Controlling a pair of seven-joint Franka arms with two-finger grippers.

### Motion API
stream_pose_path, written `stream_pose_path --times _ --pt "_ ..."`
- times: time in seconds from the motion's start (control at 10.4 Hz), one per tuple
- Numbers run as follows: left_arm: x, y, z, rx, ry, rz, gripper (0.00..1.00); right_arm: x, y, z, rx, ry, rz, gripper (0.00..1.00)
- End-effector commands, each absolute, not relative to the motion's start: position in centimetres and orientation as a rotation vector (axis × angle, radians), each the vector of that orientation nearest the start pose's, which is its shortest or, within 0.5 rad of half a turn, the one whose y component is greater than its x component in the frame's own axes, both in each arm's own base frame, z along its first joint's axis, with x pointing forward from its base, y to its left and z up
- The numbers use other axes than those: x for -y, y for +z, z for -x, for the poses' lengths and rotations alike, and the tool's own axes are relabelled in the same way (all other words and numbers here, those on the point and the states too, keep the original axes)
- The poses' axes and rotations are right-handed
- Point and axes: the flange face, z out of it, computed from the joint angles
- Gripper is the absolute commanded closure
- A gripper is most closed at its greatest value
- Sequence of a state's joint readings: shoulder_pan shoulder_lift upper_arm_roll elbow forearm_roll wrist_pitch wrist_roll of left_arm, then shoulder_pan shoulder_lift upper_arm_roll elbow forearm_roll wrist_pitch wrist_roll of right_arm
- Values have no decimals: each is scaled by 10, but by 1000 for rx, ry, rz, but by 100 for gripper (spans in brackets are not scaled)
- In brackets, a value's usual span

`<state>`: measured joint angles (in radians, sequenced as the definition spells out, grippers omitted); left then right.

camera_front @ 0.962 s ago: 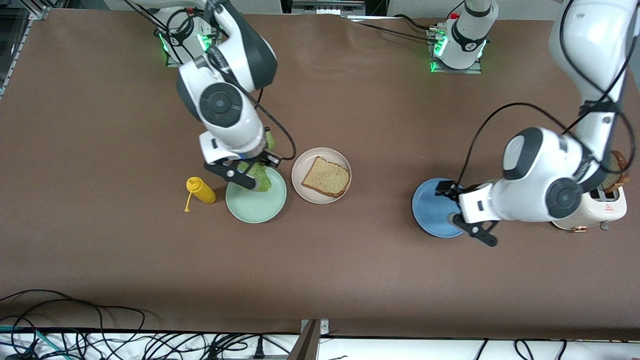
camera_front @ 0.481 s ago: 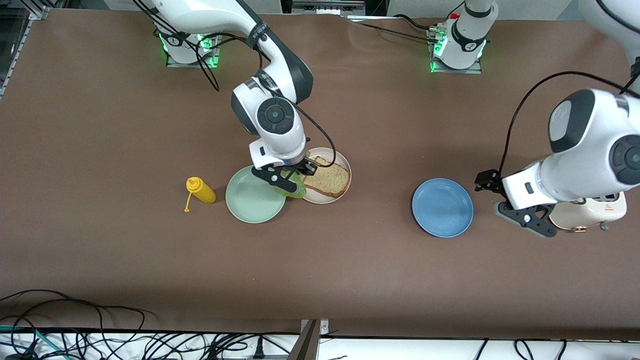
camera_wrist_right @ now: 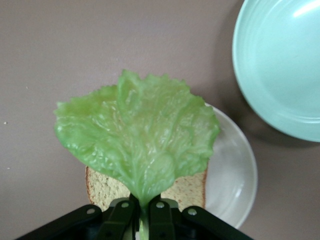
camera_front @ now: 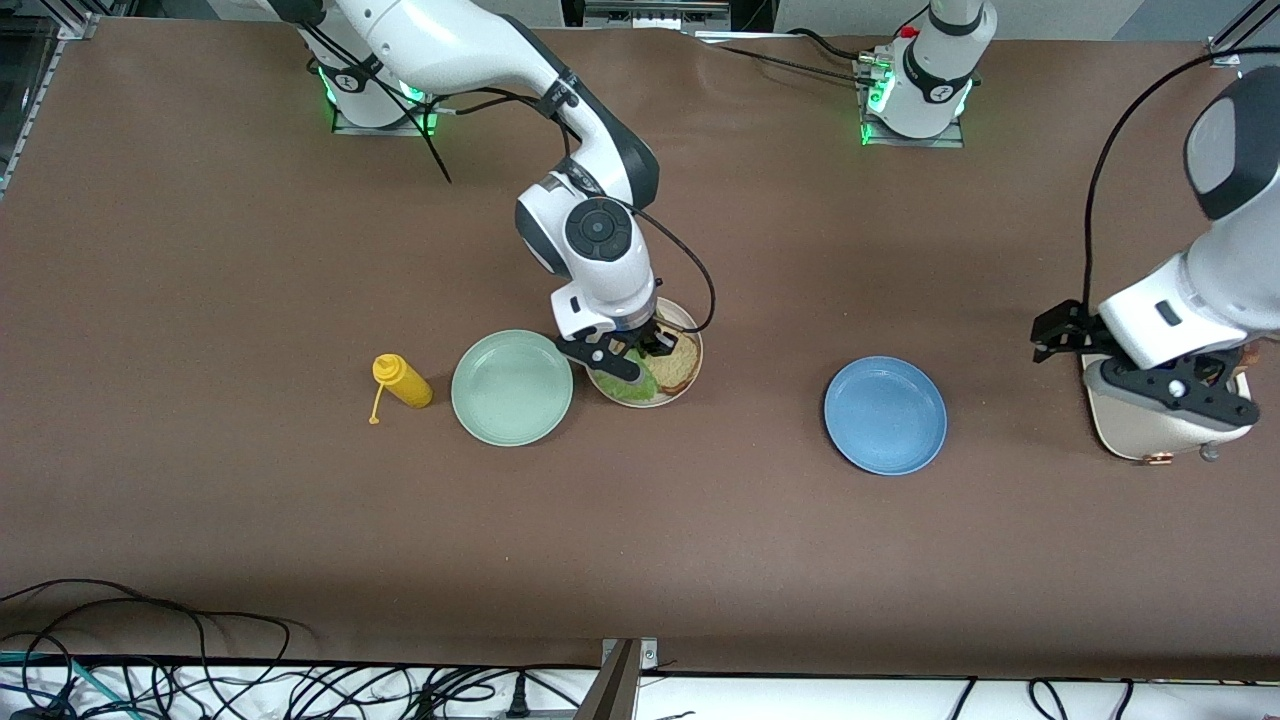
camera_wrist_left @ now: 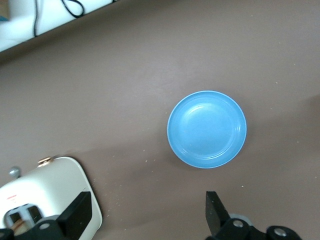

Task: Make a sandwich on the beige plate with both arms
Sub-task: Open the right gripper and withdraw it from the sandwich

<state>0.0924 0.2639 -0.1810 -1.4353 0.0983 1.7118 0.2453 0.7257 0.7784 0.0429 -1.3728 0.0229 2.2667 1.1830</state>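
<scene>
**Lettuce held over bread on beige plate**

Brown table surface (camera_front: pixel 300 250), cables along the edge nearest the front camera. My right gripper (camera_front: pixel 628 356) hangs over the beige plate (camera_front: pixel 690 375), fingers clenched on the stem of the lettuce leaf (camera_wrist_right: pixel 137 137). Leaf spreads out flat above the bread slice (camera_wrist_right: pixel 187 192), covering most of it; can't tell if leaf touches bread. Bread lies on the beige plate, one slice only. Mint-green plate (camera_front: pixel 511 388) sits just beside the beige one, toward the right arm's end of the table. Yellow squeeze bottle (camera_front: pixel 402 381) lies on its side beside the mint-green plate, further toward that same end.

My left gripper (camera_front: pixel 1150 378) hovers over the white toaster (camera_front: pixel 1140 430) at the left arm's end, fingers (camera_wrist_left: pixel 215 212) spread wide, grasping nothing. Blue plate (camera_front: pixel 885 415) sits between the beige plate and the toaster, apart from both. Toaster slots partly hidden by my left hand.
</scene>
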Motion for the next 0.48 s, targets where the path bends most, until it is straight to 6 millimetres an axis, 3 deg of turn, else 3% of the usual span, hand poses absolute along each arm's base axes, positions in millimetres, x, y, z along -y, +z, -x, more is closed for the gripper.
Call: stream_pose_path --times 0.0,0.19,0.38 --pt "21 570 -617 -449 -85 3089 0 -520 251 -542 -677 -59 2925 100" --pt "17 570 -605 -440 -71 3087 0 -525 241 -537 -670 -51 2933 94" --pt "21 578 -595 -447 -85 3085 0 -526 244 -538 -662 -55 2929 51"
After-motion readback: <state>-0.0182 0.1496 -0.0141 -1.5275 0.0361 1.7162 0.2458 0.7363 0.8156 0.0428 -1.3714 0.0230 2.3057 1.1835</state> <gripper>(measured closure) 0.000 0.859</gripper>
